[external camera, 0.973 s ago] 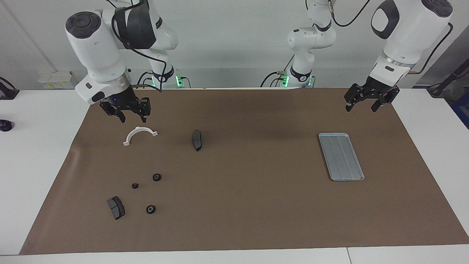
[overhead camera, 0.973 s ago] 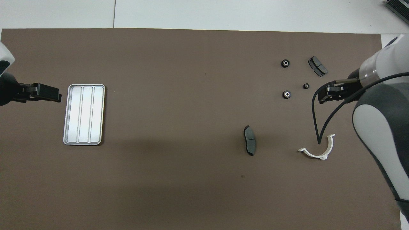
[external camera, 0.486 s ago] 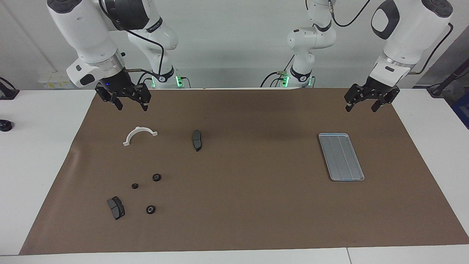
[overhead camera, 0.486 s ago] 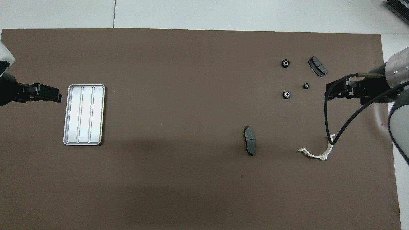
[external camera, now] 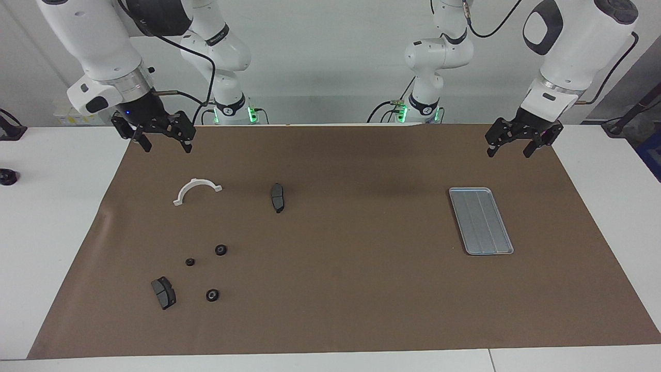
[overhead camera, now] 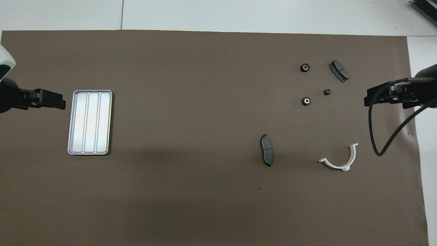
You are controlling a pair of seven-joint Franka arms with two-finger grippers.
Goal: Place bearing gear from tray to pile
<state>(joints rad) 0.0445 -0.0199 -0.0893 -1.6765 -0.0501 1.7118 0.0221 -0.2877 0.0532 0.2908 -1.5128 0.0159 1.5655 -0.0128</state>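
Observation:
The silver tray (external camera: 481, 220) lies empty toward the left arm's end of the table and also shows in the overhead view (overhead camera: 90, 122). The pile is three small black gears (external camera: 221, 250) (overhead camera: 306, 100) and a flat dark grey block (external camera: 163, 292) (overhead camera: 339, 71), toward the right arm's end. My right gripper (external camera: 166, 147) (overhead camera: 367, 100) is open and empty, raised over the mat's corner beside the white half-ring bracket (external camera: 196, 190). My left gripper (external camera: 508, 153) (overhead camera: 63, 102) is open and empty, raised over the mat beside the tray.
A second dark pad (external camera: 278, 197) (overhead camera: 267, 154) lies alone near the mat's middle, beside the bracket (overhead camera: 339, 162). The brown mat (external camera: 351, 289) covers most of the white table. A small black object (external camera: 7, 177) sits off the mat at the right arm's end.
My right gripper has risen and drawn back from over the bracket toward the mat's edge at the right arm's end. The left arm and all objects have not moved.

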